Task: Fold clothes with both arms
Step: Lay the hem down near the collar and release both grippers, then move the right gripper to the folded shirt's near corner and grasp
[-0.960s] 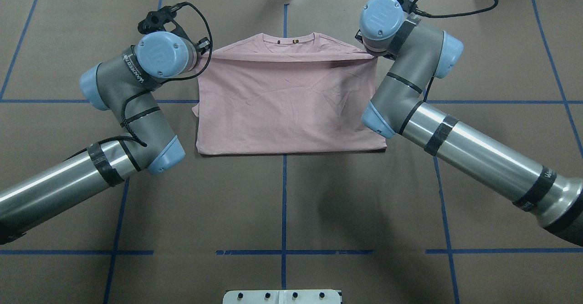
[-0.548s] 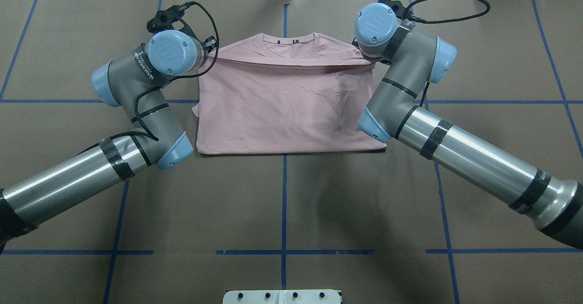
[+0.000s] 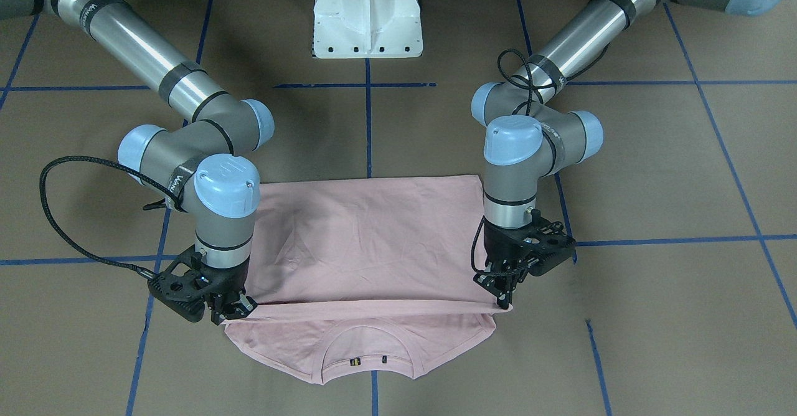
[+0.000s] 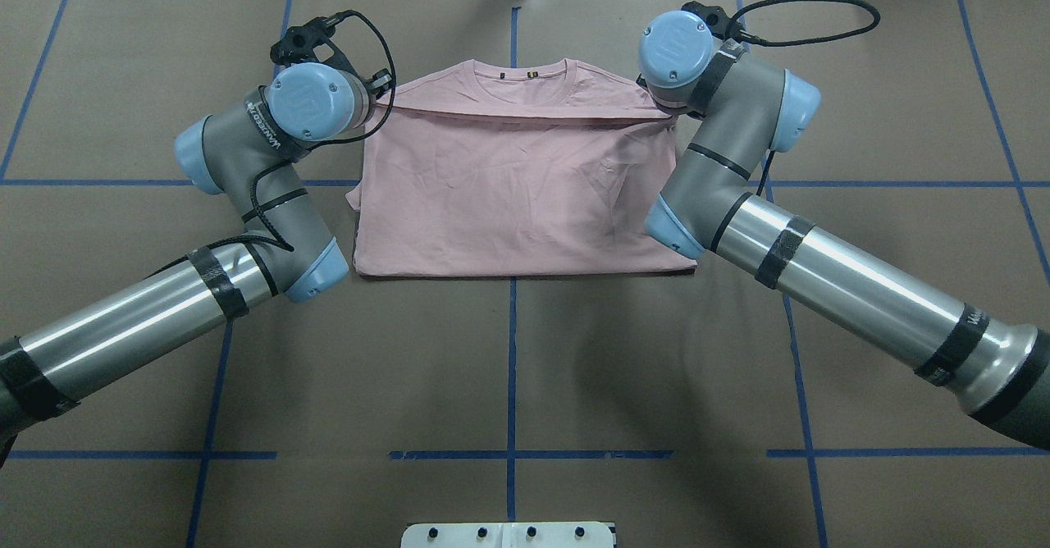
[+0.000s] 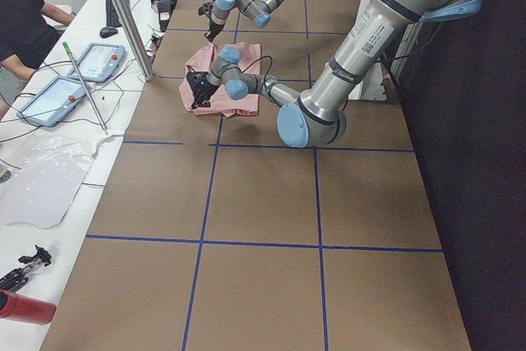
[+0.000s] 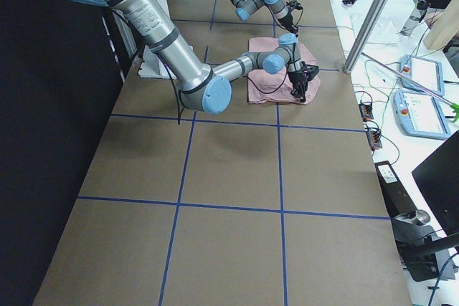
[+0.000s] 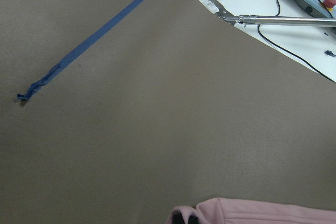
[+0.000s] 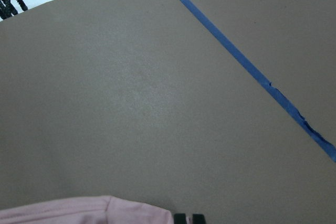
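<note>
The pale pink T-shirt (image 4: 517,195) lies on the brown table, folded in half with its hem brought up near the ribbed collar (image 4: 519,72). The print is hidden. In the front-facing view the shirt (image 3: 367,248) shows the hem edge held just short of the collar (image 3: 367,357). My left gripper (image 3: 503,304) is shut on one hem corner. My right gripper (image 3: 240,309) is shut on the other. In the overhead view the wrists mostly hide both grippers. Pink cloth shows at the bottom of the left wrist view (image 7: 262,211) and the right wrist view (image 8: 79,211).
The white pedestal base (image 3: 367,14) stands at the robot's side of the table. Blue tape lines (image 4: 512,367) grid the brown surface. Beyond the far edge are a metal post (image 5: 123,14), control tablets (image 5: 90,59) and cables.
Both wrists have shifted slightly inward, and the held hem edge has sunk closer to the layer beneath. Both grippers still hold the corners.
</note>
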`<state>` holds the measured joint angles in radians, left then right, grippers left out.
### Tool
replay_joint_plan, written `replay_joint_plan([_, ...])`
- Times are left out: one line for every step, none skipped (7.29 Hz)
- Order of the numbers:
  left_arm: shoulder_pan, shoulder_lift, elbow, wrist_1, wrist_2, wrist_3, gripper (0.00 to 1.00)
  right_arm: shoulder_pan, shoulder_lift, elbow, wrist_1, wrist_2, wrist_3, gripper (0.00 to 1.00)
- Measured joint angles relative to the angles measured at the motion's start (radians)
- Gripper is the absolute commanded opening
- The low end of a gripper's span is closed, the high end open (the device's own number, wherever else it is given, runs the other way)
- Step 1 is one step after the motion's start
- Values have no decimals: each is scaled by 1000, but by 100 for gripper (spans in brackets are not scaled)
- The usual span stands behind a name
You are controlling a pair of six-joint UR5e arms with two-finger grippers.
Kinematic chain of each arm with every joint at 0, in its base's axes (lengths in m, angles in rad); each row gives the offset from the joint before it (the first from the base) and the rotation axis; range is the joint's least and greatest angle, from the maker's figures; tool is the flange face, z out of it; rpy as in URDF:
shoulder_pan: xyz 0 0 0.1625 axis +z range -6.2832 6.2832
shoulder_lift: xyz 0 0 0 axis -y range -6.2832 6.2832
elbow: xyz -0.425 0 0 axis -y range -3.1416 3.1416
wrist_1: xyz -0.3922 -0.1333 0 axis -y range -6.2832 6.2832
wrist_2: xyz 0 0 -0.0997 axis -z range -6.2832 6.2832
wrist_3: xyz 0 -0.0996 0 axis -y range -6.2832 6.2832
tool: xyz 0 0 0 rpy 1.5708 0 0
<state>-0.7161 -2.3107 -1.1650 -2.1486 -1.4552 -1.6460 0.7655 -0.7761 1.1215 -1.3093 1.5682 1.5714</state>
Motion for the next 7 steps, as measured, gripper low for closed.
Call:
replay_joint_plan([-2, 0, 0, -26, -1, -2, 38, 0, -1, -2, 22, 1, -1, 100])
replay_joint_plan([-5, 1, -2, -63, -3, -2, 38, 1, -1, -1, 39, 2, -1, 100])
replay_joint_plan([-11, 5, -18, -98, -6, -2, 38, 5, -4, 24, 47, 9, -3, 100])
replay_joint_plan([-18, 18, -56, -116, -23, -3, 38, 9, -23, 89, 50, 36, -3, 100])
replay_joint_plan([-27, 49, -115, -123, -59, -6, 38, 9, -79, 191, 50, 82, 0, 100])
replay_joint_plan([-35, 85, -178, -125, -90, -8, 38, -2, -163, 317, 49, 111, 11, 99])
replay_joint_plan([-39, 109, -224, -126, -104, -10, 38, -29, -242, 428, 48, 126, 48, 85])
